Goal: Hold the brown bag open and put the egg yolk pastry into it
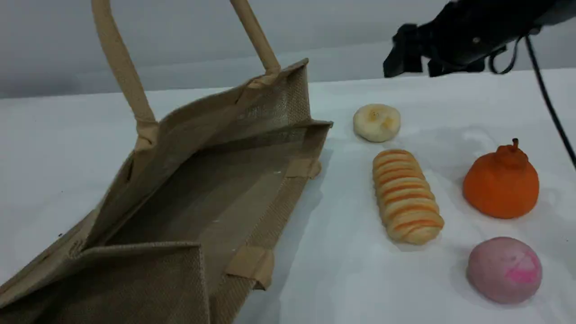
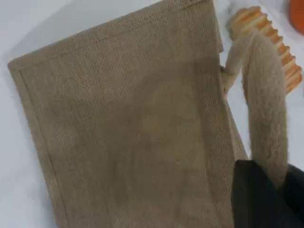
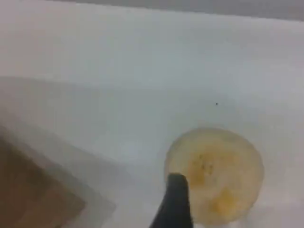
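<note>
The brown bag (image 1: 198, 193) lies on the white table with its mouth held wide open toward the camera. Its upper handle (image 1: 119, 63) is pulled up past the top edge of the scene view. In the left wrist view that handle (image 2: 266, 109) runs into my left gripper (image 2: 270, 190), which is shut on it above the bag's side (image 2: 128, 128). The egg yolk pastry (image 1: 376, 122) sits on the table right of the bag's mouth. My right gripper (image 1: 410, 67) hovers open behind and above it. In the right wrist view one fingertip (image 3: 175, 199) overlaps the pastry (image 3: 218, 171).
An orange-striped loaf (image 1: 407, 195) lies in front of the pastry. An orange pear-shaped thing (image 1: 501, 182) and a pink ball (image 1: 504, 269) stand further right. A black cable (image 1: 549, 103) hangs from the right arm. The bag's corner (image 3: 33, 194) shows left of the pastry.
</note>
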Controlling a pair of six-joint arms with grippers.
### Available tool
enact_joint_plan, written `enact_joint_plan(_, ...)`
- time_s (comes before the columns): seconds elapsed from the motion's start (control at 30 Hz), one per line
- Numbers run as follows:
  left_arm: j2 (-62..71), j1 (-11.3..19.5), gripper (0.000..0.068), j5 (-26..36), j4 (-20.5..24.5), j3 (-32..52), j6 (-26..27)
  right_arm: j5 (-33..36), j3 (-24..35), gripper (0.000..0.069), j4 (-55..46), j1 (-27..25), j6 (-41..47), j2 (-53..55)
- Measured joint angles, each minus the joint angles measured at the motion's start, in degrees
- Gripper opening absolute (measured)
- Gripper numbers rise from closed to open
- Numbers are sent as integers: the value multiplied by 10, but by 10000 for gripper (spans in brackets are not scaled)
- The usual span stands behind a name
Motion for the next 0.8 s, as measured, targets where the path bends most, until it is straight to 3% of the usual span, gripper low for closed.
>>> enact_joint_plan(0.23, 0, 0, 92, 0, 1, 0, 0, -23, -62, 565, 0, 0, 0, 72)
enact_joint_plan(0.8, 0, 0, 92, -1, 0, 0, -12, -31, -130, 565, 0, 0, 1, 154)
